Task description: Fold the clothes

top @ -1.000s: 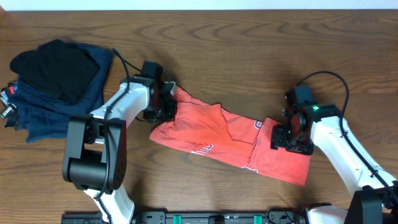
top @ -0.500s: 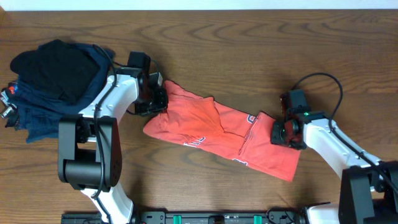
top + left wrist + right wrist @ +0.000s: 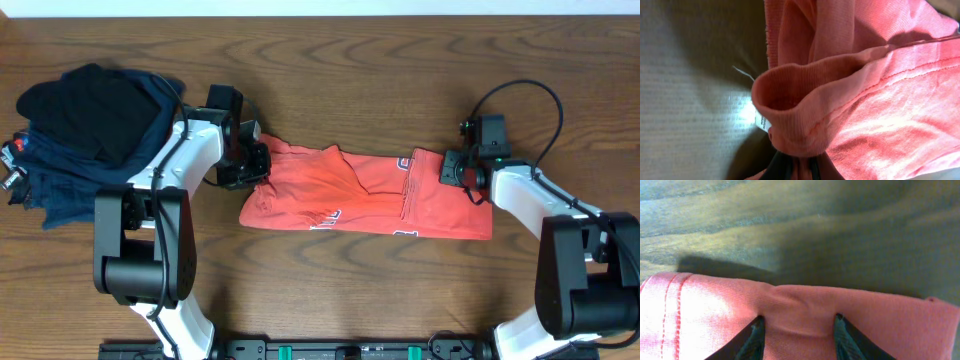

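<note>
— What lies around the work?

— On the far left of the table (image 3: 350,70) sits a heap of navy garments (image 3: 60,190) with a black garment (image 3: 85,110) on top. It is well apart from the coral-red T-shirt (image 3: 365,195). A dark cable (image 3: 540,100) loops over the right arm.

— Anything in the way?

— Nothing lies between the two arms but the shirt itself. It is stretched in a long, rumpled band across the middle of the table, bits of white lettering showing along its near edge.

— And the claws?

— The left claw (image 3: 258,163) sits at the band's left end. Its wrist view shows the ribbed collar (image 3: 805,115) curled just above the dark fingers (image 3: 782,167), which are pressed together on a bunch of red cloth; the white neck tag (image 3: 760,121) hangs beside them.

— The right?

— The right claw (image 3: 455,172) is at the upper right end of the band. Its fingertips (image 3: 754,336) stand on either side of the cloth's edge, red cloth filling the gap, but it is not pinching the T-shirt.
</note>
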